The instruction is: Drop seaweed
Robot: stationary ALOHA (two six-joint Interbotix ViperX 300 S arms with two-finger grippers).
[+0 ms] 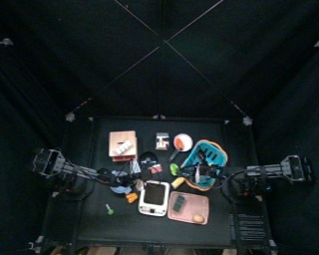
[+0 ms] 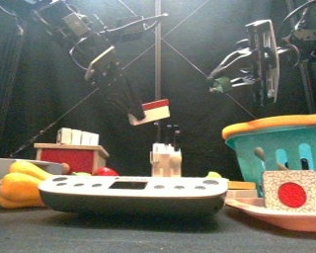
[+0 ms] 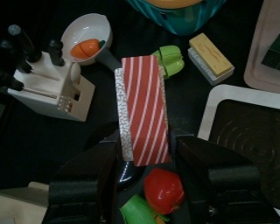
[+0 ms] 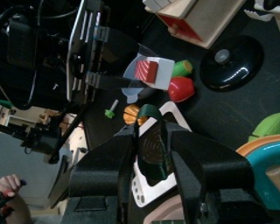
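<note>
There is a red-and-white striped packet (image 3: 143, 109). My left gripper (image 3: 149, 164) is shut on its end and holds it in the air above the table. In the front view the packet (image 2: 155, 110) hangs high over the white knife block (image 2: 168, 158), below the left gripper (image 2: 116, 61). The right wrist view shows the packet (image 4: 147, 68) from the other side. My right gripper (image 4: 154, 131) is shut on the dark green seaweed, raised above the table at the right (image 2: 260, 74), apart from the packet.
Under the packet lie a red tomato (image 3: 164, 188), a green pepper (image 3: 168, 59) and a white bowl (image 3: 87, 35). A white scale (image 2: 134, 195) stands at the front, a teal basket (image 2: 282, 148) at the right, a red box (image 2: 71, 153) at the left.
</note>
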